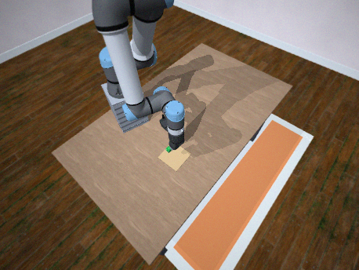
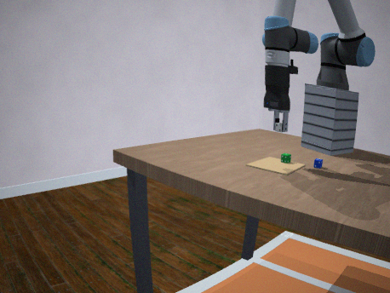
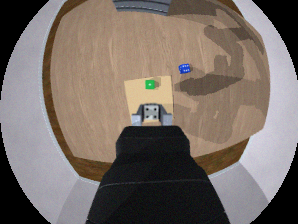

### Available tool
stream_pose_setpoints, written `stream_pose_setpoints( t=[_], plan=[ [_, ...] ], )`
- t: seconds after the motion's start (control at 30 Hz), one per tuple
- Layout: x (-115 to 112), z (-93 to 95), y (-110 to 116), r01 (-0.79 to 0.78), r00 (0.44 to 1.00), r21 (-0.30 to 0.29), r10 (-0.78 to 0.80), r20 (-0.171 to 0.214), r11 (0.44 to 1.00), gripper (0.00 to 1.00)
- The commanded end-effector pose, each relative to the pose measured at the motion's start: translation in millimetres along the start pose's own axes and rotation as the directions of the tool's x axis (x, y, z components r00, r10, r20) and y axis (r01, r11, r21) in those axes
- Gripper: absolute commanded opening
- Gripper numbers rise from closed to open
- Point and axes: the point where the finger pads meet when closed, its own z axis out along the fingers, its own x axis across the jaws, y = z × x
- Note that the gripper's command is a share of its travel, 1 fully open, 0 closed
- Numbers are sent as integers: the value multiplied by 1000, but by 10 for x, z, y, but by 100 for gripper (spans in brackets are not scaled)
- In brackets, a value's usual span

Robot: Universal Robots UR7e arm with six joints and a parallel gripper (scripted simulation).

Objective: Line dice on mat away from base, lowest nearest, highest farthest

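Observation:
A white die [image 2: 278,126] [image 3: 151,111] is held between the fingertips of my gripper [image 2: 280,127] [image 3: 150,109], its upper face showing four dark pips. The gripper hangs above the mat [image 1: 176,160] [image 2: 264,164] [image 3: 132,100], clear of it. The tan mat lies flat. A green die [image 1: 168,149] [image 2: 285,157] [image 3: 150,84] rests on the mat near its base-side edge, one pip on top. A blue die [image 2: 318,163] [image 3: 184,68] lies on the table off the mat, to its upper right in the wrist view, seemingly six on top; in the top view the arm hides it.
The robot's ridged grey pedestal [image 1: 135,122] [image 2: 328,119] [image 3: 142,7] stands at the table's base-side edge. The brown wooden table [image 1: 129,176] [image 2: 192,157] carries the arm's shadows. An orange, white-edged surface [image 1: 235,196] lies beyond the table's far edge.

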Motion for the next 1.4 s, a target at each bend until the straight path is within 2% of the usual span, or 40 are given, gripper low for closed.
stream_pose_setpoints(
  t=[0.0, 0.17, 0.23, 0.73, 1.0, 1.37],
  plan=[
    [-7, 91, 19, 0, 1000, -2, 0, 0, 1000, 49],
    [-5, 254, 20, 1, 1000, -2, -1, 0, 1000, 49],
    [-5, 254, 20, 1, 1000, -2, -1, 0, 1000, 49],
    [-7, 852, 21, 1, 1000, -2, -1, 0, 1000, 49],
    [-9, 945, 21, 1, 1000, -2, -1, 0, 1000, 49],
    [-5, 955, 8, 1, 1000, 0, -1, 0, 1000, 49]
  ],
)
